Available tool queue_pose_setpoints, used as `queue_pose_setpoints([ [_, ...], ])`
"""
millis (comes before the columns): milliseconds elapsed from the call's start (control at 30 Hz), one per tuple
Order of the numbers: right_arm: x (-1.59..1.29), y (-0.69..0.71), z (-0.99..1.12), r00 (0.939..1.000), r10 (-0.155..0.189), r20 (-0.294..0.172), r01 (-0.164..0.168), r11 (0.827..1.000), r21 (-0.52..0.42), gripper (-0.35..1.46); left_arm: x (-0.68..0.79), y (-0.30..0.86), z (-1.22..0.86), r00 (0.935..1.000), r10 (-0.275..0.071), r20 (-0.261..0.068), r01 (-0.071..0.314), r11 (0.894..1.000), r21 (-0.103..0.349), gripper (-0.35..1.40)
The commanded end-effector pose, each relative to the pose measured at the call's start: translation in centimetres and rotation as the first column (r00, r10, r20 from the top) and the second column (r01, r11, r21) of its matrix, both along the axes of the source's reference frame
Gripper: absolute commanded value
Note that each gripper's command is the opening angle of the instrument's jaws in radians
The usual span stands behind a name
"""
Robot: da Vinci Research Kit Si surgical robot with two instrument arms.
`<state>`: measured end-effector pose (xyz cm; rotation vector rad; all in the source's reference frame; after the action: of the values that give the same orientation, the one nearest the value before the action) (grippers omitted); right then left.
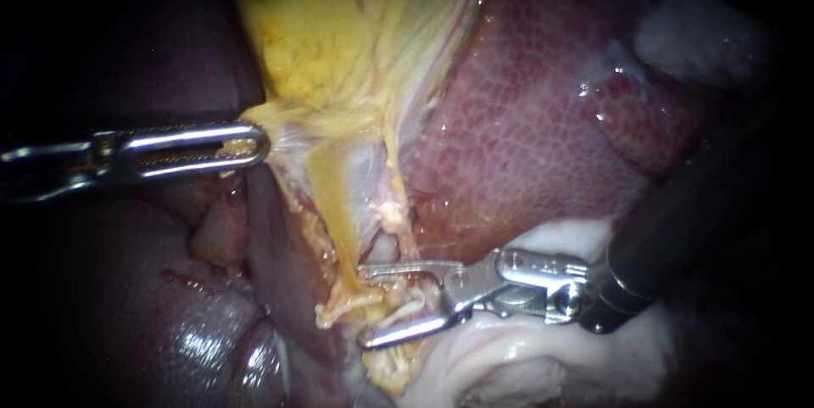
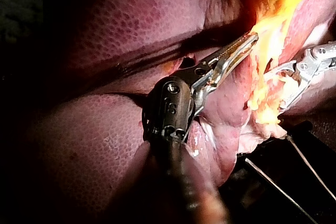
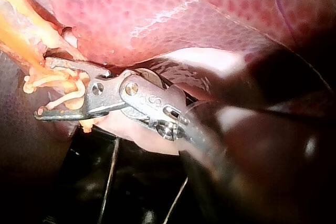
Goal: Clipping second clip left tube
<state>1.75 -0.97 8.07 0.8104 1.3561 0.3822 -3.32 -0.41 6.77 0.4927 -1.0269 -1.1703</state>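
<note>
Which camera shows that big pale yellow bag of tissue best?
The endoscope view: the pale yellow gallbladder fills its upper middle, broad and lit. The left wrist view catches only a bright yellow strip; the right wrist view, just yellow strands.

On the endoscope the liver (image 1: 526, 120) fills my field from 1 to 4 o'clock and again around 7 o'clock, covering whatever carries it. My wrist cameras show a dark stretch of bench (image 3: 142, 192) under the tissue's edge, beneath my right instrument (image 3: 44, 88). Thin pale strands (image 3: 108, 177) cross it; I cannot tell what they are.
</note>
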Motion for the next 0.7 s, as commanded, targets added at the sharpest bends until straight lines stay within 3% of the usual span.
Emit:
queue_pose_setpoints([
  [33, 0.0, 0.0, 0.0, 1.0, 0.0, 0.0, 0.0, 1.0, 0.0, 0.58, 0.0, 0.0, 0.0, 1.0, 0.0, 0.0, 0.0, 1.0, 0.0, -0.35],
  [400, -0.05, 0.02, -0.02, 1.0, -0.003, -0.002, 0.003, 1.0, 0.002, 0.58, 0.02, 0.0, -0.01, 1.0, 0.001, 0.0, -0.001, 1.0, 0.0, -0.35],
  [700, -0.29, 0.27, -0.17, 0.9998, 0.016, 0.008, -0.017, 1.0, 0.017, 0.59, 0.02, -0.02, -0.05, 1.0, -0.003, 0.001, 0.003, 1.0, -0.001, -0.35],
])
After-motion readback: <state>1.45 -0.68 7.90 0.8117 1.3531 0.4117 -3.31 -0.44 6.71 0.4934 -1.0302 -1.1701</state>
